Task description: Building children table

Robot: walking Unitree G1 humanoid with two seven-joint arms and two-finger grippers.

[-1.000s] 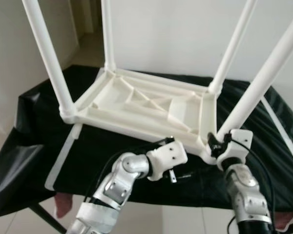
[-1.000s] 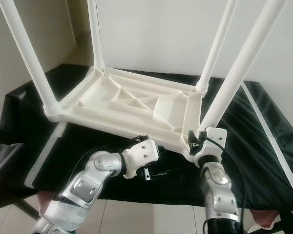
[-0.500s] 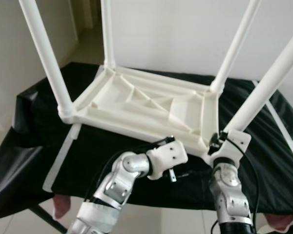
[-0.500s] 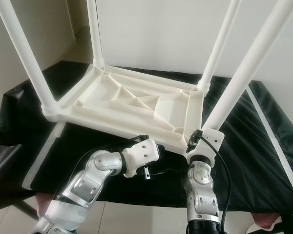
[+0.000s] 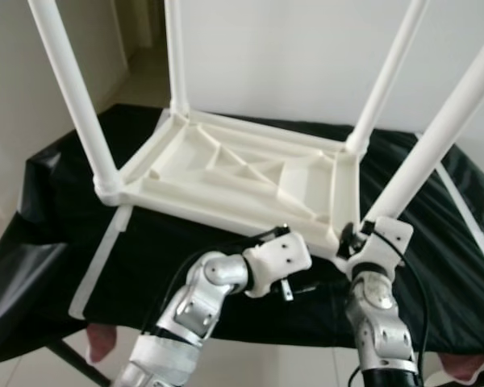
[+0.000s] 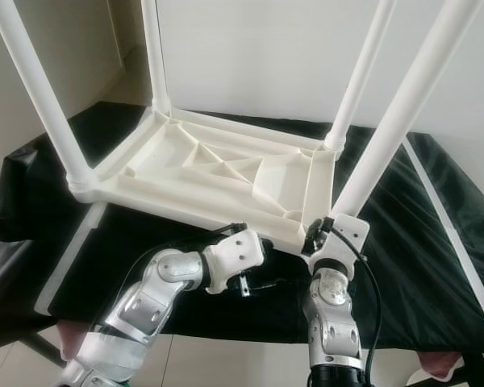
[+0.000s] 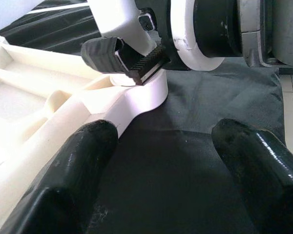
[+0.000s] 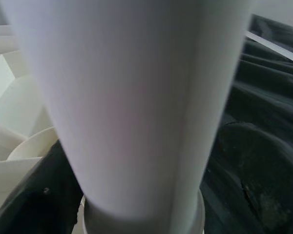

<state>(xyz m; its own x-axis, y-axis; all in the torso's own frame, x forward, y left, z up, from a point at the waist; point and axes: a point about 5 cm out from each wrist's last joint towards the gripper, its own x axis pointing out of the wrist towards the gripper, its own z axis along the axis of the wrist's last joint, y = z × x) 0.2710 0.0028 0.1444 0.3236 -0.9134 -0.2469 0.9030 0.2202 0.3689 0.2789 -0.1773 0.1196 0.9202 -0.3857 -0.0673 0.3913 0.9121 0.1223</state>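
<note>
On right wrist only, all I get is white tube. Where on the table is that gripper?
Observer: The right gripper is at the foot of the near right leg, where it plugs into the corner of the upturned top.
Operator: Gripping it?
Observer: In the left wrist view a ridged finger presses on the leg just above the socket.
Operator: Left arm?
Observer: The left gripper is open, low over the black cloth beside that corner.

Left end effector spread open beside the white table's corner, over black cloth
</note>
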